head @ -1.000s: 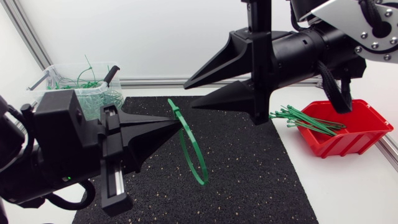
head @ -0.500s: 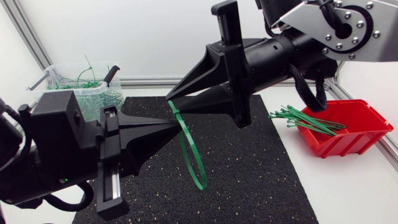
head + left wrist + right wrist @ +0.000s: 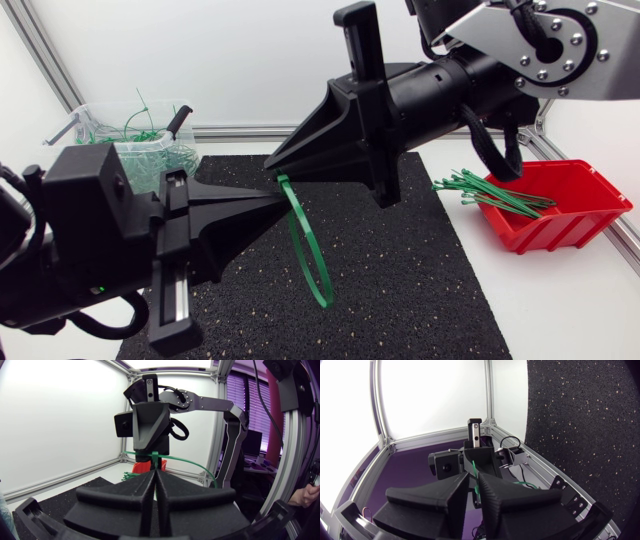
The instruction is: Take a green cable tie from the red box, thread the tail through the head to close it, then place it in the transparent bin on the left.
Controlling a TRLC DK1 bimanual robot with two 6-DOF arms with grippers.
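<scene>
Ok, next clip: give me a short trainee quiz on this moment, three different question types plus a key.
1. True or false: the transparent bin already holds green ties.
2. Of the left claw and right claw, how many are shut on the looped green cable tie? A) none B) one C) both
3. Fill in: spare ties stick out of the ___ box.
Key: 1 true; 2 B; 3 red.
</scene>
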